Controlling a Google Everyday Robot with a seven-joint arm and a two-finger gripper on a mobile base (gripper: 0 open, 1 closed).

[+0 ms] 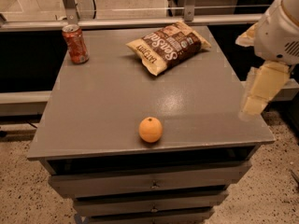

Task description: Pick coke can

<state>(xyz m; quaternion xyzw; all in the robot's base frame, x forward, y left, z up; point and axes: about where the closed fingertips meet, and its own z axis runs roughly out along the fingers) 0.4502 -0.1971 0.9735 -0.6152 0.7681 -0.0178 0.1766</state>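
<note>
One can (pixel 75 43) well away from gripper (pixel 252 106), diagonally across table (pixel 117 101) | prob light, thin-walled, slick, so grab mid-body | gripper's hold state: open, empty tbh

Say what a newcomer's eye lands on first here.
Probably the bright orange sitting alone near the front edge of the grey cabinet top, then the brown chip bag lying at the back centre. The red coke can stands upright in the back left corner, while the pale gripper hangs off the right edge, far from it.
</note>
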